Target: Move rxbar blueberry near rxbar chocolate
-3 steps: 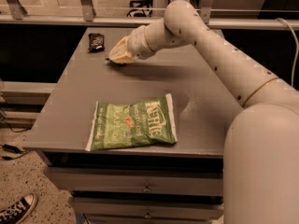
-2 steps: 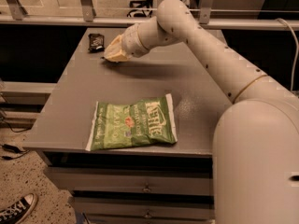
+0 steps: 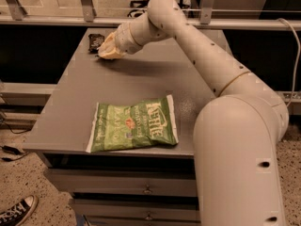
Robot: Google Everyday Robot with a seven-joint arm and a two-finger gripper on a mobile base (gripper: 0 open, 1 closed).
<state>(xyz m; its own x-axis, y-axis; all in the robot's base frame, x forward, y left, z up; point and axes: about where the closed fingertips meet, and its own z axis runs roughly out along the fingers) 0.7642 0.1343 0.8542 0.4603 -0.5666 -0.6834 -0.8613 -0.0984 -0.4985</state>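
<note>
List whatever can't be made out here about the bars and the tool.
- The blue bar: not seen in the camera view; the tool, low over the far left corner of the table, may cover it.
- The dark bar: its right end is behind the tool; lettering too small to read.
- The shoe: cut off by the bottom left edge.

One arm ends in one gripper (image 3: 107,48), which hangs low over the far left corner of the one grey table (image 3: 77,102). There is one small dark bar wrapper, the rxbar chocolate (image 3: 95,42), lying just beside the gripper on its far left side. One green chip bag (image 3: 134,124) lies well apart from the gripper, toward the table's near edge. Two drawer fronts (image 3: 108,185) sit below the tabletop, and one sneaker (image 3: 16,212) is on the floor, far from the gripper.
</note>
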